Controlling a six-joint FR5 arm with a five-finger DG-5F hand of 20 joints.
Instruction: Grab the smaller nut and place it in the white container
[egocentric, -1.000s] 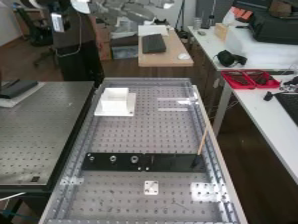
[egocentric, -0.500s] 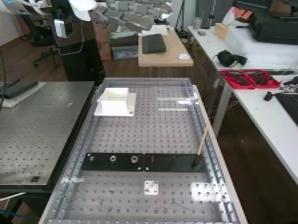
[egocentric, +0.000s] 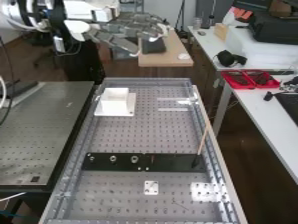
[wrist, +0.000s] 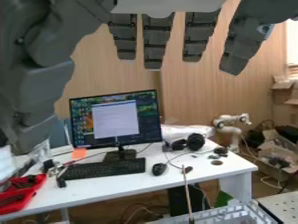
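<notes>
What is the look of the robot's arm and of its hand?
The arm is white, with black bands and a cable along it. The hand has dark grey, blocky fingers and a thick thumb.

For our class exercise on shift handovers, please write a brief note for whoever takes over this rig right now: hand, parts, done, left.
Hand: open, holding nothing, raised near the bench's far end.
Smaller nut: on the black bar, beside the larger nut.
White container: toward the bench's far end.
Done: neither grasp nor placement.
Left: grab the smaller nut, carry it over, place it in the container.
</notes>
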